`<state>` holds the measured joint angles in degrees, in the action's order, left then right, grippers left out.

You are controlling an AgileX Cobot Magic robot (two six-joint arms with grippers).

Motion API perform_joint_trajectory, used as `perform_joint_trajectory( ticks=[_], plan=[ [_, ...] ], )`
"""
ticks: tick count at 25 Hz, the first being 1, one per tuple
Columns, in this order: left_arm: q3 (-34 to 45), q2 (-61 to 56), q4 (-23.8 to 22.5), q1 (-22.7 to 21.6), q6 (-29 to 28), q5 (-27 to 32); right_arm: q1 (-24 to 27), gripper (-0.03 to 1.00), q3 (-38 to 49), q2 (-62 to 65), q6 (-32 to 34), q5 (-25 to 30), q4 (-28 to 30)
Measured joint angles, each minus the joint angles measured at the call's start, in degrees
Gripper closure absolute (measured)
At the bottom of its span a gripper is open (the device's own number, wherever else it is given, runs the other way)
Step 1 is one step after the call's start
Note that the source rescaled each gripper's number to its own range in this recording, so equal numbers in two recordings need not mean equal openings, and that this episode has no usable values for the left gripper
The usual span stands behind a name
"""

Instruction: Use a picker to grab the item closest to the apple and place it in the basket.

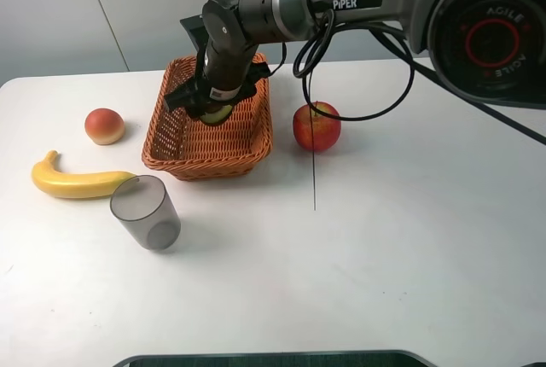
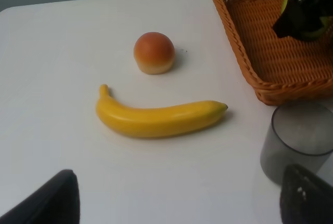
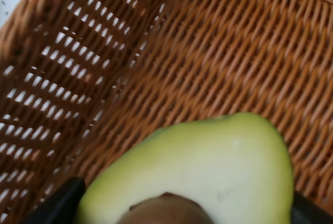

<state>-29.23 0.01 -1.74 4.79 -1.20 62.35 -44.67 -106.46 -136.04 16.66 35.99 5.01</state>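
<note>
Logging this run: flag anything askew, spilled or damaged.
Nothing spilled or damaged. The cup stands upright; the right gripper holds the avocado half over the basket. One oddity: a thin dark line hangs across the apple, possibly a loose cable.

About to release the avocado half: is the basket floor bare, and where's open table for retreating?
The basket floor seen around the avocado half is bare weave. The table right of the apple is free. Crowded left of the basket: banana, cup, round orange item.
</note>
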Motion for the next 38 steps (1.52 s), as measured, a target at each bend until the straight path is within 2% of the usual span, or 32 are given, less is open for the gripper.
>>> perform_joint_trajectory(
  ticks=[5,6,7,9,10,11,12,21,29,33,38],
  plan=[
    [0.0,0.0,0.0,0.0,0.0,0.0,0.4,0.97,0.0,0.0,0.0,1.2,0.1],
    [0.0,0.0,0.0,0.0,0.0,0.0,0.5,0.94,0.0,0.0,0.0,1.5,0.1],
    [0.0,0.0,0.0,0.0,0.0,0.0,0.6,0.80,0.0,0.0,0.0,1.8,0.1],
    [0.0,0.0,0.0,0.0,0.0,0.0,0.6,0.27,0.0,0.0,0.0,2.1,0.1],
    [0.0,0.0,0.0,0.0,0.0,0.0,0.6,0.12,0.0,0.0,0.0,2.2,0.1],
    [0.0,0.0,0.0,0.0,0.0,0.0,0.6,0.03,0.0,0.0,0.0,2.2,0.1],
    [0.0,0.0,0.0,0.0,0.0,0.0,0.6,0.00,0.0,0.0,0.0,2.2,0.1],
    [0.0,0.0,0.0,0.0,0.0,0.0,0.6,-0.03,0.0,4.6,0.0,4.2,0.1],
    [0.0,0.0,0.0,0.0,0.0,0.0,1.8,-0.03,0.6,11.4,-0.2,12.1,-1.6],
    [0.0,0.0,0.0,0.0,0.0,0.0,4.4,-0.03,7.4,16.5,0.7,12.9,-2.2],
    [0.0,0.0,0.0,0.0,0.0,0.0,9.0,-0.03,20.1,25.9,3.1,10.8,-3.0]
  ],
)
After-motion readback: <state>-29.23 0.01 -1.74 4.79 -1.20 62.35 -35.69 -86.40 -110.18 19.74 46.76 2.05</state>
